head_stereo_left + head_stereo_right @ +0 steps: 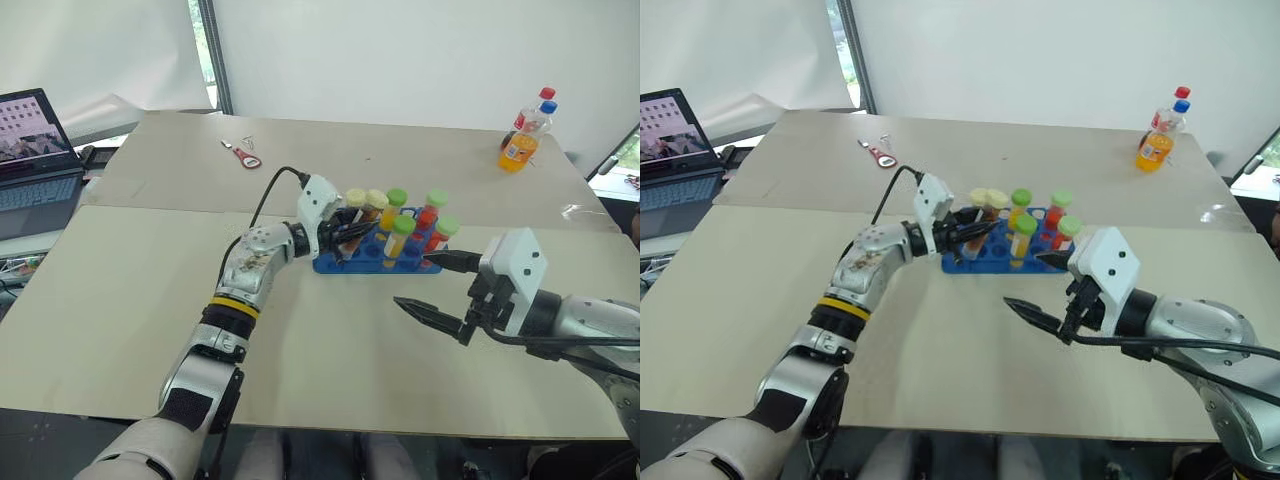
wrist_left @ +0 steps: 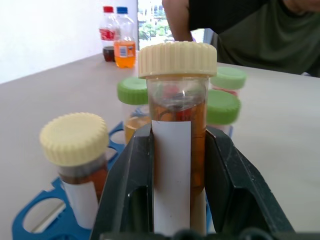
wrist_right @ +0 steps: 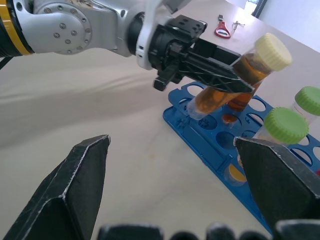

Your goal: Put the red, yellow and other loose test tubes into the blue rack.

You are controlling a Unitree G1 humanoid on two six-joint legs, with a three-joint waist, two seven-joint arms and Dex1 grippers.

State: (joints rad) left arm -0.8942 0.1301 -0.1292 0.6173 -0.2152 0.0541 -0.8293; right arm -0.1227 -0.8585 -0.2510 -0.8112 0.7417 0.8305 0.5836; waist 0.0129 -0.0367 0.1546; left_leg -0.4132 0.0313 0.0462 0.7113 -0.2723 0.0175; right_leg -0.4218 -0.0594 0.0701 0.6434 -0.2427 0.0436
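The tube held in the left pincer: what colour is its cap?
Pale cream-yellow. The tube and its cap show best in the left wrist view.

Looking down from the head over the table (image 1: 120,330); wrist views close in, apparently level, sharing the blue rack (image 3: 210,145).

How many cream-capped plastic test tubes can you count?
2: one cream-capped tube clamped in the left gripper at the blue plastic rack, one standing in that rack. More may be hidden.
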